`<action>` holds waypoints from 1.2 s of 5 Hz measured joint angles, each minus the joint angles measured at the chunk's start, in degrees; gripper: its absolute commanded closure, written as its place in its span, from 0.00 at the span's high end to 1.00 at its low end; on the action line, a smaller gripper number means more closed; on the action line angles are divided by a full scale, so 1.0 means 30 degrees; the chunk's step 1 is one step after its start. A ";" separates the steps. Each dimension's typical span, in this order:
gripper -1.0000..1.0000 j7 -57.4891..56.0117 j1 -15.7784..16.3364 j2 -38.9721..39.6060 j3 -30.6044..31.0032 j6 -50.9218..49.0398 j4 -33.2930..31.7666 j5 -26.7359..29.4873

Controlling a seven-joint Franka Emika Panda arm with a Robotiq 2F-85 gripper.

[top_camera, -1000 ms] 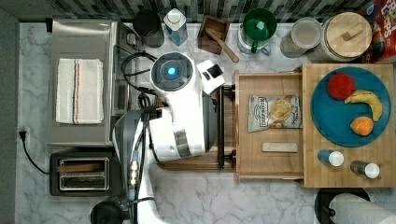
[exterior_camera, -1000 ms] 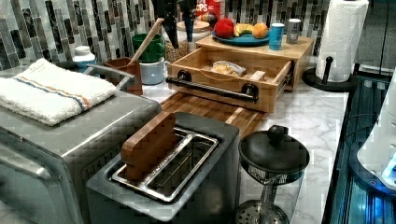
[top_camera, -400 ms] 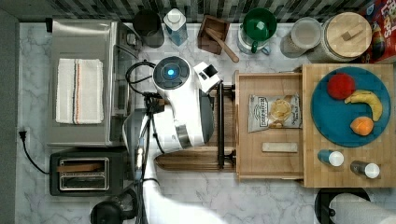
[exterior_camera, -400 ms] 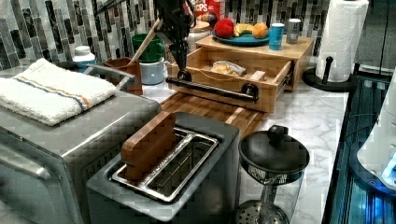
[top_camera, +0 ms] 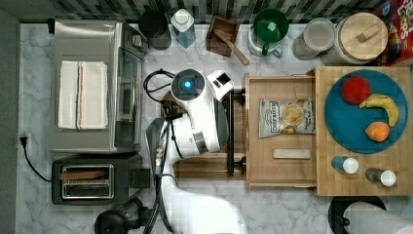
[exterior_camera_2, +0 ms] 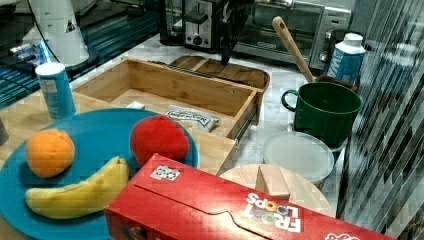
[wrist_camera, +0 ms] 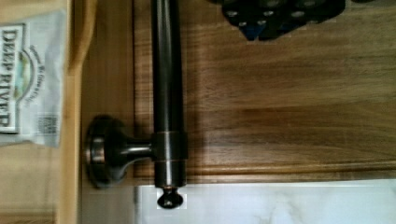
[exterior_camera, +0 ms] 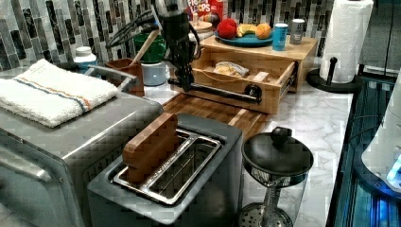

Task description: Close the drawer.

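The drawer [top_camera: 282,92] is a shallow light-wood tray pulled out to the top view's left from under the slab top. Its dark bar handle [top_camera: 231,141] runs along the front edge, over the walnut board. My gripper [exterior_camera: 187,83] points down, shut and holding nothing, at the handle's [exterior_camera: 222,91] far end in the left view, touching or almost touching it. In the right view the gripper [exterior_camera_2: 225,56] hangs just beyond the drawer's [exterior_camera_2: 200,95] front. The wrist view has the handle [wrist_camera: 167,93] and one mount, with the fingertips [wrist_camera: 261,25] beside the bar on the board side.
A chip bag [top_camera: 286,118] and a small wood block [top_camera: 291,154] lie in the drawer. The slab top carries a blue plate [top_camera: 341,126] of fruit. The walnut cutting board [top_camera: 204,168] lies under the handle; a toaster [top_camera: 92,180] and toaster oven [top_camera: 90,87] stand at the top view's left.
The gripper has come down from above to the height of the drawer's handle at its far end. The drawer has not moved.
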 measured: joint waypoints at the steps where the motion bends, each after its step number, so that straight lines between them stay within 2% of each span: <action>1: 0.00 -0.0065 -0.0401 0.0112 0.0007 0.0541 -0.1417 -0.0042; 3: 0.00 -0.1166 -0.1023 0.0075 -0.0240 0.0578 -0.2947 -0.0737; 5: 0.00 -0.1362 -0.1246 -0.0308 -0.0550 0.3656 -0.3283 -0.1564; 6: 0.00 -0.3077 -0.1698 -0.0492 -0.0526 0.3758 -0.3245 -0.1415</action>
